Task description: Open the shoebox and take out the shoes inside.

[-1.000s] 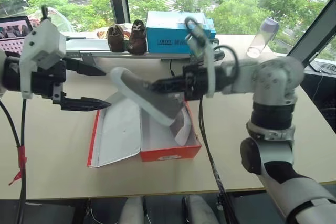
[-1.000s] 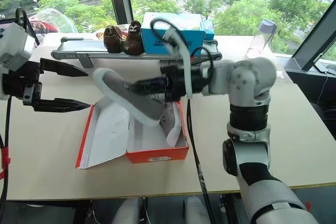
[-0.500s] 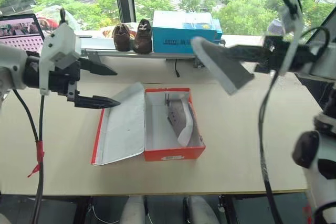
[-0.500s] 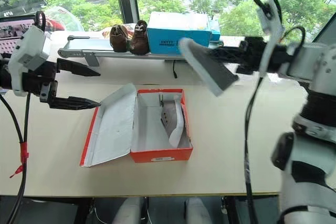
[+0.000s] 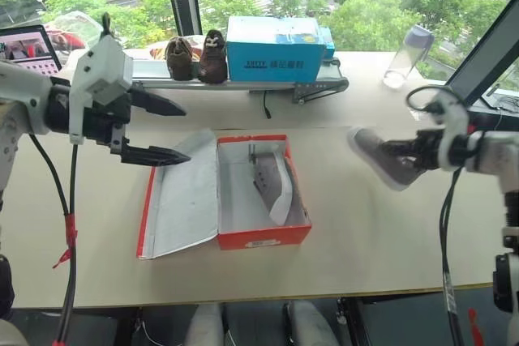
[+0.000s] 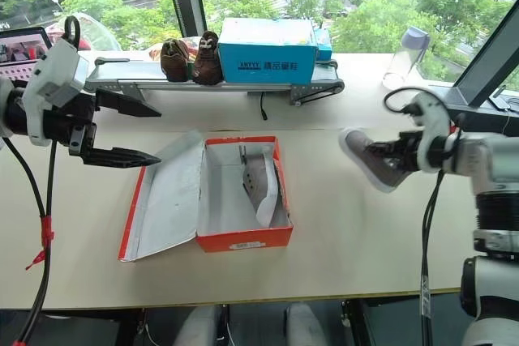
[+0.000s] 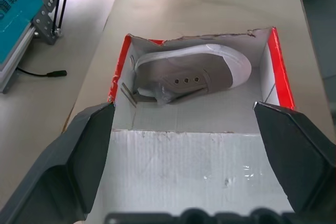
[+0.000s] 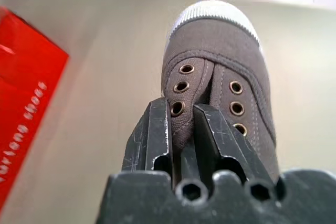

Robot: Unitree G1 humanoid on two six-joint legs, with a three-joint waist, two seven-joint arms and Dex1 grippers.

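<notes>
The shoebox [image 5: 243,200] lay open near the middle of the table [image 5: 381,232], its lid [image 5: 182,196] folded flat toward the robot's left with the white inside facing up. 1 of the 2 shoes, the shoe in the box [image 5: 276,188], rested on its side against the box's right wall, sole toward that wall.

The other shoe, the held shoe [image 5: 381,160], was outside the box, well to its right. The right gripper [image 8: 181,129] was grasping it: the wrist view showed the 2 black fingers pinched together on the flap of canvas beside the eyelets, the white toe cap pointing away from the hand. In the head views this shoe hung tilted, toe toward the box; whether its sole touched the table I could not tell.

The left gripper [image 5: 154,131] hovered over the lid on the box's left side, released, its 2 fingers spread wide with nothing between them, apart from both box and shoes. Its wrist view looked across the lid into the box at the shoe lying there.
</notes>
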